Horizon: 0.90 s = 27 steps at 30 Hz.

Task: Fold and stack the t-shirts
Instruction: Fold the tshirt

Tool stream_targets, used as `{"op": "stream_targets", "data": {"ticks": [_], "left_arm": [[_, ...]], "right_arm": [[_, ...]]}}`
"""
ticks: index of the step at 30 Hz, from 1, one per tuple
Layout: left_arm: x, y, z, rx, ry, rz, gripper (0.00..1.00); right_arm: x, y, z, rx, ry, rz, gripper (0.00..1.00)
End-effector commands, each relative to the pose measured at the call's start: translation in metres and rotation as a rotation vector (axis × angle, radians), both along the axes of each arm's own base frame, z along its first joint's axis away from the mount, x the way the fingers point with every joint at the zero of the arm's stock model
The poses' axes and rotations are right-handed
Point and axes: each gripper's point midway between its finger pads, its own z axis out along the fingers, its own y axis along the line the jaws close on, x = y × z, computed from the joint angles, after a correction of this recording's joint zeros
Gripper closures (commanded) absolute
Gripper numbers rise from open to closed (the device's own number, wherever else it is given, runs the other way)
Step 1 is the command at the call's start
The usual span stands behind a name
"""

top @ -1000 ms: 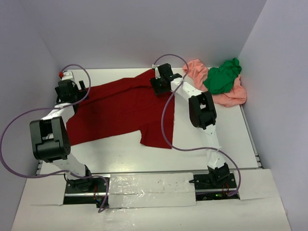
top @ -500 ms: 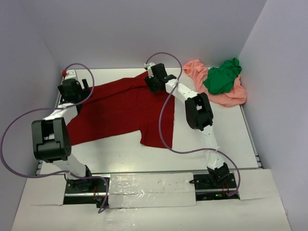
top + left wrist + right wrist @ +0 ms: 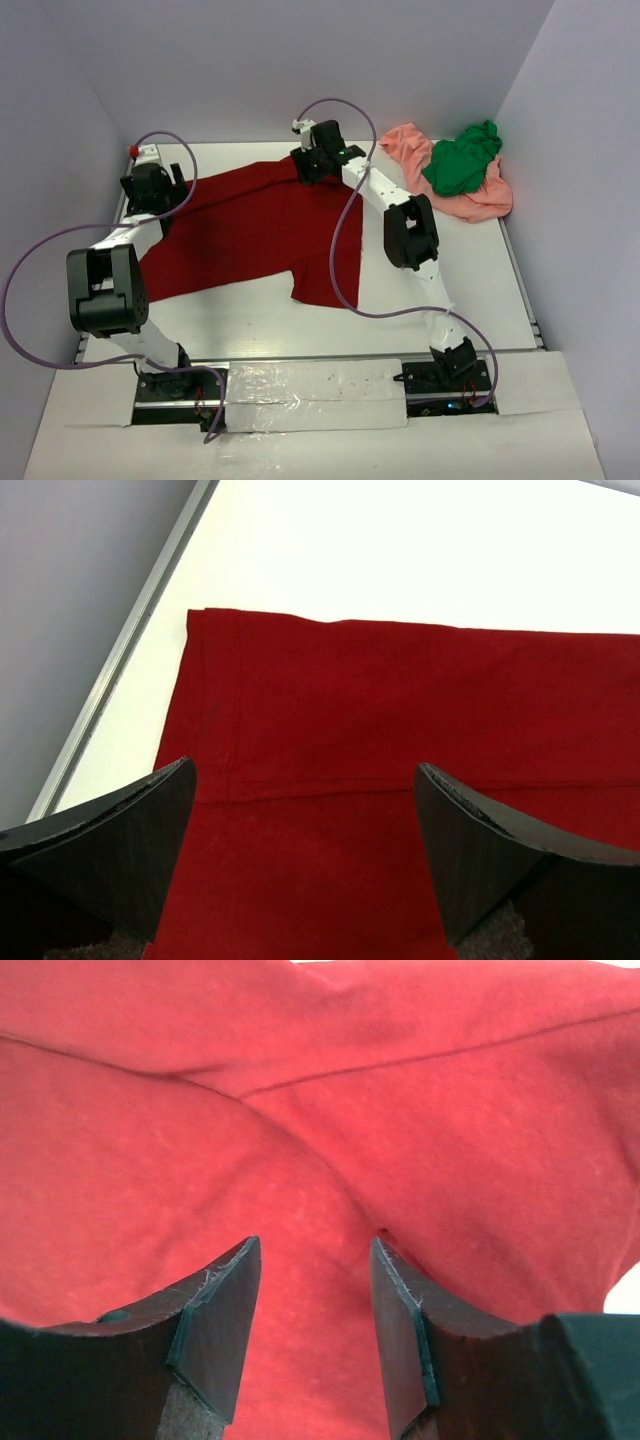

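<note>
The left hand (image 3: 302, 770) is being held wide over the dark red t-shirt (image 3: 250, 225); the right hand (image 3: 315, 1245), narrower but unclosed, likewise.

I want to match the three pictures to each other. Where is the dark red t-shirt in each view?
Top external: dark red t-shirt spread left of centre on the table.
Left wrist: t-shirt fills the lower two thirds, hemmed corner at upper left.
Right wrist: t-shirt fills nearly the whole picture, wrinkled.
Shared landmark: the white table, beside the cloth in all three.
</note>
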Motion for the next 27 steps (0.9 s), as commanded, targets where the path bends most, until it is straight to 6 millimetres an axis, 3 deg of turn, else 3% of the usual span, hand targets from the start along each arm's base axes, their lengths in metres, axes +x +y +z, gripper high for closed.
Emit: {"op": "stream_targets", "data": {"ticks": [1,12,27], "left_arm": [[0.005,0.001,0.031,0.023,-0.093,0.006,0.01],[0.007,-0.004,0.029,0.027,-0.079,-0.002,0.01],[0.001,-0.004,0.030,0.039,-0.100,0.007,0.01]], "right_arm": [[-0.003,0.010,0.004,0.053,0.037,0.008,0.46],[-0.010,0.001,-0.019,0.034,0.152,-0.093,0.45],[-0.006,-0.010,-0.022,0.015,0.150,-0.152,0.48]]}}
